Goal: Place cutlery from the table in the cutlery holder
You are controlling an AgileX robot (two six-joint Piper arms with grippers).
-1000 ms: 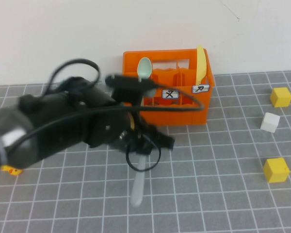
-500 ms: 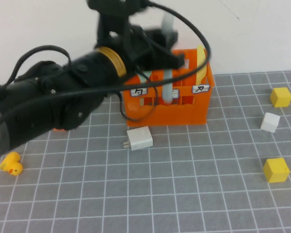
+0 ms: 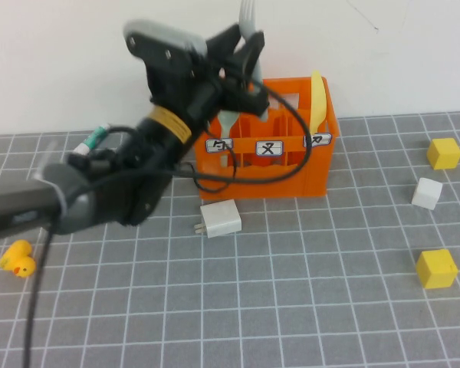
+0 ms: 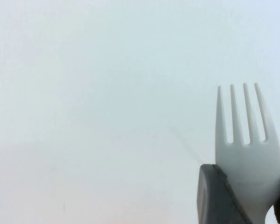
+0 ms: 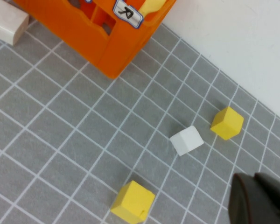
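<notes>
My left gripper (image 3: 244, 47) is raised above the back of the orange cutlery holder (image 3: 291, 172) and is shut on the grey fork (image 3: 249, 14), which stands upright with its tines up. In the left wrist view the fork (image 4: 245, 140) sits between the grey pads (image 4: 213, 196) against the white wall. The pale yellow knife (image 3: 316, 96) stands in the holder's right compartment. The mint-green spoon (image 3: 227, 121) stands in the left compartment, mostly hidden by my arm. My right gripper (image 5: 257, 198) is shut and empty, above the table right of the holder (image 5: 107, 37).
A white plug adapter (image 3: 221, 218) lies in front of the holder. Two yellow cubes (image 3: 443, 153) (image 3: 435, 268) and a white cube (image 3: 427, 193) lie at the right. A yellow duck (image 3: 19, 261) sits at the left, and a white-and-green tube (image 3: 92, 142) lies behind my left arm.
My left gripper took the fork from the table in front of the holder, lifted it and swung it up over the holder. The fork now points tines up.
</notes>
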